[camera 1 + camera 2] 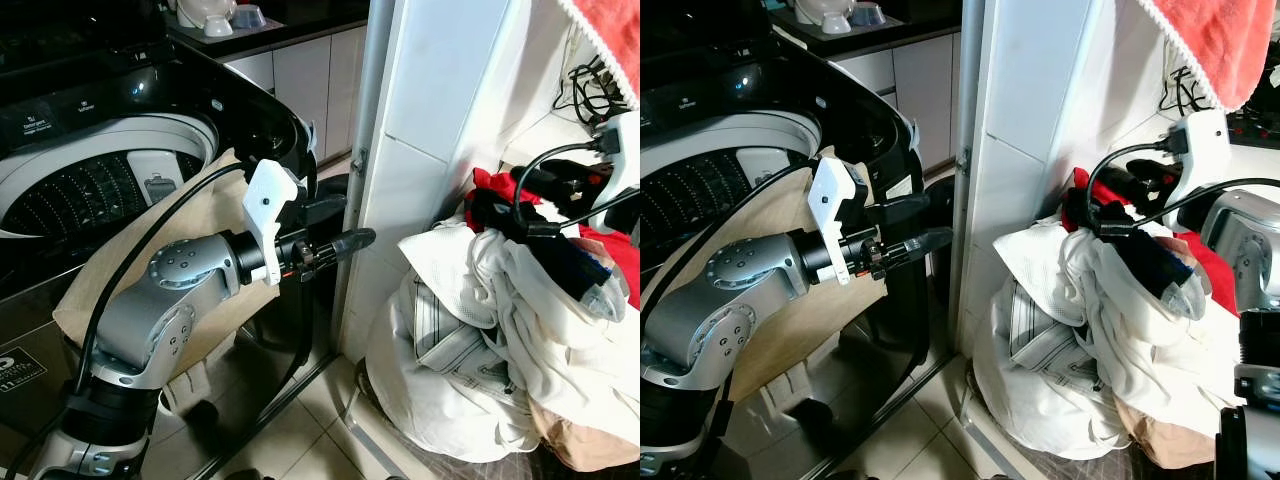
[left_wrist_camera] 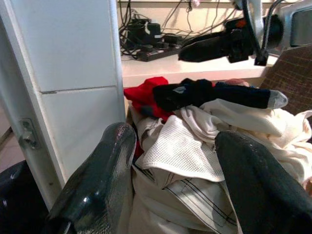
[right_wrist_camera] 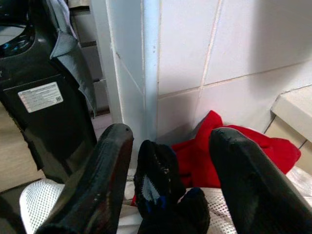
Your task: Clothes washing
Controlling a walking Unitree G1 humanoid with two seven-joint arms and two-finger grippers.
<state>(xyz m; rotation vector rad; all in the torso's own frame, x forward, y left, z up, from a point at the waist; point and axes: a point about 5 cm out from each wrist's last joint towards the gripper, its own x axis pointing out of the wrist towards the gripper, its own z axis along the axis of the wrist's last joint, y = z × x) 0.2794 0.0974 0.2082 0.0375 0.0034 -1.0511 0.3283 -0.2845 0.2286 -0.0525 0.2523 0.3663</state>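
My left gripper (image 1: 345, 225) hangs in the narrow gap between the open top-loading washing machine (image 1: 110, 170) and a white tiled pillar (image 1: 440, 120), fingers spread apart and holding nothing. A tan cloth (image 1: 190, 215) drapes over the washer's front edge, behind my forearm. Beyond the pillar, a heaped pile of laundry (image 1: 500, 340) rises from the floor, mostly white fabric topped by a red garment (image 3: 229, 146) and a dark navy garment (image 2: 214, 92). My right gripper (image 3: 170, 180) hovers over that pile with its fingers wide open on either side of the dark garment, not closed on it. A ledge carrying tangled cables (image 2: 151, 36) runs behind the pile; pale floor tiles (image 1: 300, 430) show at the pillar's foot.
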